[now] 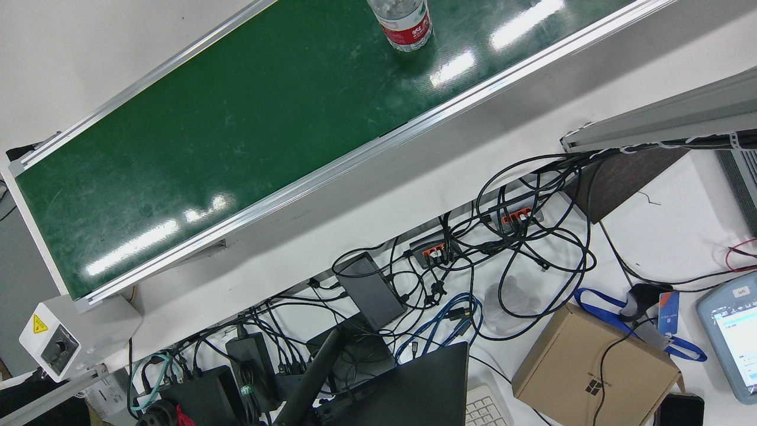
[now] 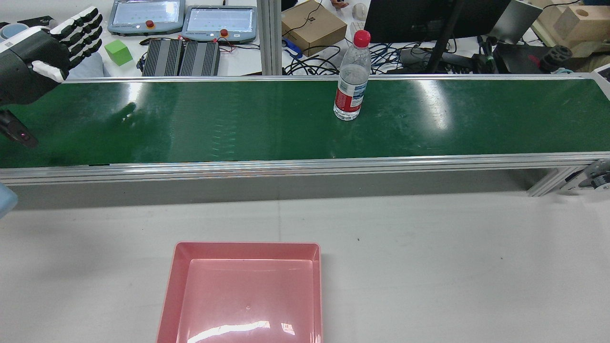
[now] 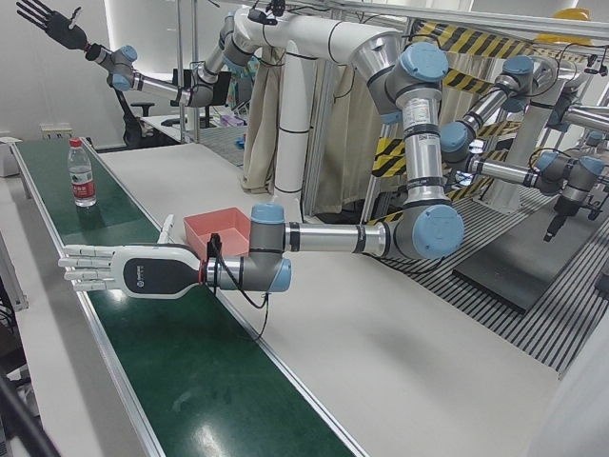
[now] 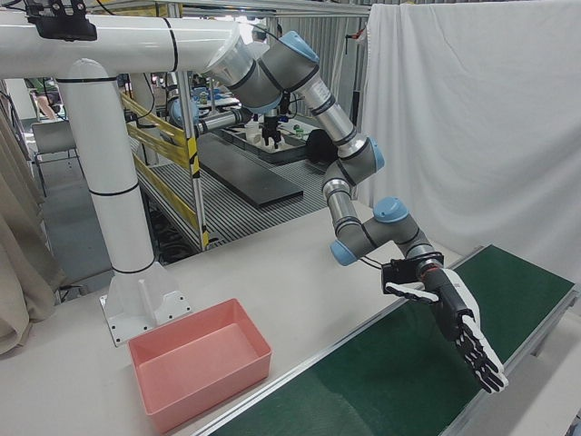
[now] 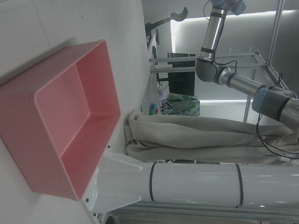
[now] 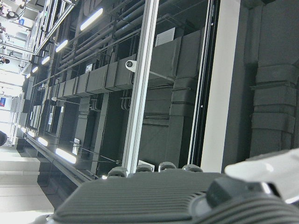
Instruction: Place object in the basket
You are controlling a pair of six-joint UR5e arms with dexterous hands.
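A clear water bottle point(image 2: 351, 78) with a red cap and red label stands upright on the green belt point(image 2: 238, 124), right of its middle; the front view shows the bottle point(image 1: 405, 23) at its top edge. The pink basket point(image 2: 243, 295) sits empty on the white table, on the near side of the belt. My left hand point(image 2: 47, 43) hovers open over the belt's left end, fingers straight, far from the bottle. The same left hand point(image 3: 124, 269) shows flat above the belt, with the bottle point(image 3: 82, 173) farther along. My right hand point(image 3: 48, 24) is raised high, open, fingers spread.
Behind the belt lie teach pendants point(image 2: 219, 21), a green cube point(image 2: 117, 51), a cardboard box point(image 2: 312, 26), a monitor and tangled cables point(image 1: 473, 278). The white pedestal point(image 4: 118, 209) rises behind the basket point(image 4: 200, 363). The left hand view looks sideways past the basket point(image 5: 70, 126).
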